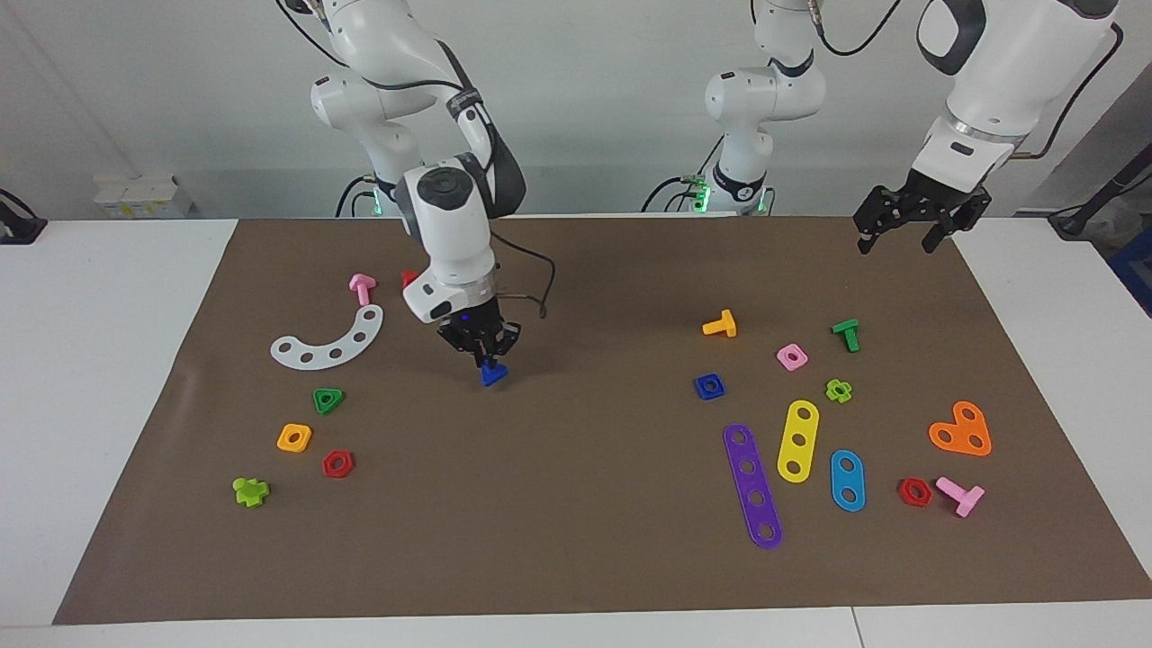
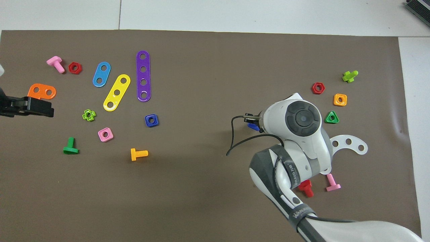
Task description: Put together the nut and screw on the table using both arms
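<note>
White table (image 1: 108,378) under a brown mat (image 1: 576,558) carries scattered toy parts. Over the mat's middle toward its own arm's end, the right pincer (image 1: 487,354) is closed on the screw (image 1: 492,373), whose triangular head shows below the fingertips, well clear of the mat. Its shank is hidden in the pincer, so its long axis probably runs near upright, but I cannot be sure. The nut (image 1: 709,386) lies flat, hole up, toward the left arm's end. The left pincer (image 1: 900,236) waits open above the mat's side. Lifting should go straight and slowly, with a firm grip so the screw does not twist.
</note>
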